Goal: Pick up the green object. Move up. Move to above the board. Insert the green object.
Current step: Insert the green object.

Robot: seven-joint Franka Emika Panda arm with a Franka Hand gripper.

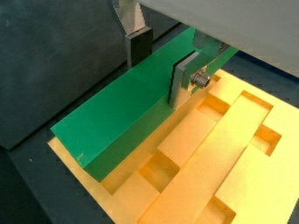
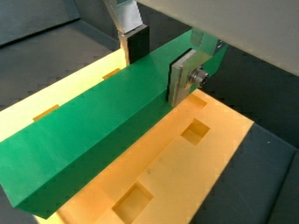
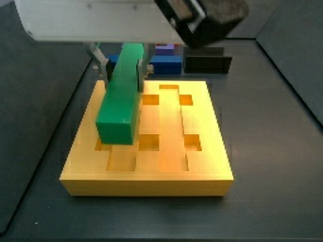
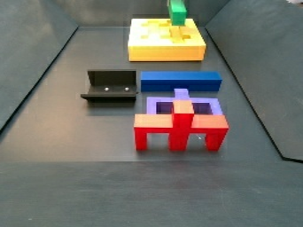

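Green object (image 2: 87, 144): lengthwise over board (image 2: 216, 153), aligned for its groove.
Gripper (image 2: 158, 61): upper centre, jaws clamped on bar, carrying it.

End effector (image 2: 160, 63) clamped, pointing down

Lab test bench, dark walled floor (image 4: 71, 115)

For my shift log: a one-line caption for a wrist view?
Gripper jaws shut on the green object, held over the board.
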